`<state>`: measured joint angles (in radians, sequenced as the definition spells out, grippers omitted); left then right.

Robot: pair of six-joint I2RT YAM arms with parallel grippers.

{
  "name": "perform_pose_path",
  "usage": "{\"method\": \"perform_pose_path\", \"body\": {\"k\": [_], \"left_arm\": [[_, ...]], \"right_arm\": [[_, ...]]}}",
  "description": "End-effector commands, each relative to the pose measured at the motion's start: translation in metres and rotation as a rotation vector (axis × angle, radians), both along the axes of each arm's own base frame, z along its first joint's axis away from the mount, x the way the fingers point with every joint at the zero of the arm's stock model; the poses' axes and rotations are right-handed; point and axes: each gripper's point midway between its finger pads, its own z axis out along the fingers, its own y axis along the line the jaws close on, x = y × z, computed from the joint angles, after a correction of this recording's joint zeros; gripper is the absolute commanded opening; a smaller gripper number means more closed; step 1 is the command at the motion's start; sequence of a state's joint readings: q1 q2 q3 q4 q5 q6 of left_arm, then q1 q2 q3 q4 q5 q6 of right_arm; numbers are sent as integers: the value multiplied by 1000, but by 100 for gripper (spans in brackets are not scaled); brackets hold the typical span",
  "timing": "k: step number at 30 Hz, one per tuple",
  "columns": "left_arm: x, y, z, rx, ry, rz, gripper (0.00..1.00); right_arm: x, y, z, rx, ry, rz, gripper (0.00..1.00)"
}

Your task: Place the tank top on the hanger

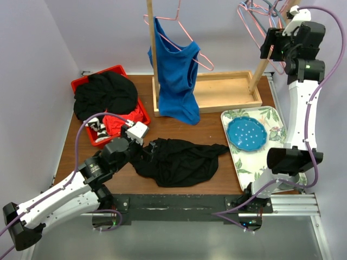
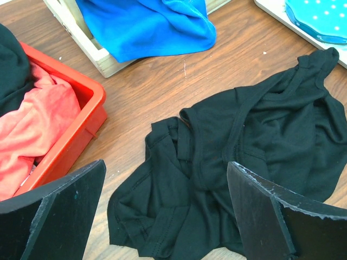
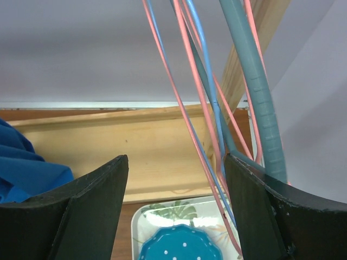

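- A red plastic bin [image 1: 80, 85] sits on the brown wooden surface [image 1: 222, 179], left of the wooden rack [image 1: 227, 93]. It holds a bulky black garment heap [image 1: 105, 93] and some orange-red cloth [image 2: 32, 130].
- The left jaws are spread wide and empty. They hover over the left edge of the black tank top [image 2: 260, 130], on the near side of the rack.
- The black sleeveless tank top lies crumpled on the surface in front of the rack's base, just below the hem of the blue tank top [image 1: 176, 76].
  - It looks light, limp and thin, so it should sag and fold wherever it is lifted.
  - The narrow straps and bound armhole edges near its middle look like the firmest place to pinch. A grab into loose belly fabric would likely catch two layers.
- The blue top hangs from its own pink hanger on the rack's left post.
- A leaf-patterned tray [image 1: 274, 120] carrying a blue dotted dish [image 1: 246, 134] sits right of the rack's base.
- The right jaws are raised by the rack's right post. They are spread, with nothing pinched.
- The thin pink wire hanger [image 3: 187, 111] hangs there among blue wires and a teal hanger [image 3: 255, 81]. It looks stiff, springy and slick, and likely to tangle with its neighbours. I judge the lower straight bar the safest hold.
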<state>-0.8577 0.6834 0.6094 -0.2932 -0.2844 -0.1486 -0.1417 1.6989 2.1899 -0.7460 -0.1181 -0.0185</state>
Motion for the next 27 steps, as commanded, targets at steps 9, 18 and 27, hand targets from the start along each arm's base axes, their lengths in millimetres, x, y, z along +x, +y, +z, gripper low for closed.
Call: {"method": "perform_pose_path", "body": {"k": [9,18,27], "left_arm": [[5,-5,14,-51,-35,2,100],[6,-6,14,-56,-34,-4,100],[6,-6,13,-53,-29,-3,100]], "right_arm": [[17,-15,-4,-32,-8,-45,75],[18,-11,-10,-22,5,-20,61],[25,-12,-18,-18,19,-17,47]]}}
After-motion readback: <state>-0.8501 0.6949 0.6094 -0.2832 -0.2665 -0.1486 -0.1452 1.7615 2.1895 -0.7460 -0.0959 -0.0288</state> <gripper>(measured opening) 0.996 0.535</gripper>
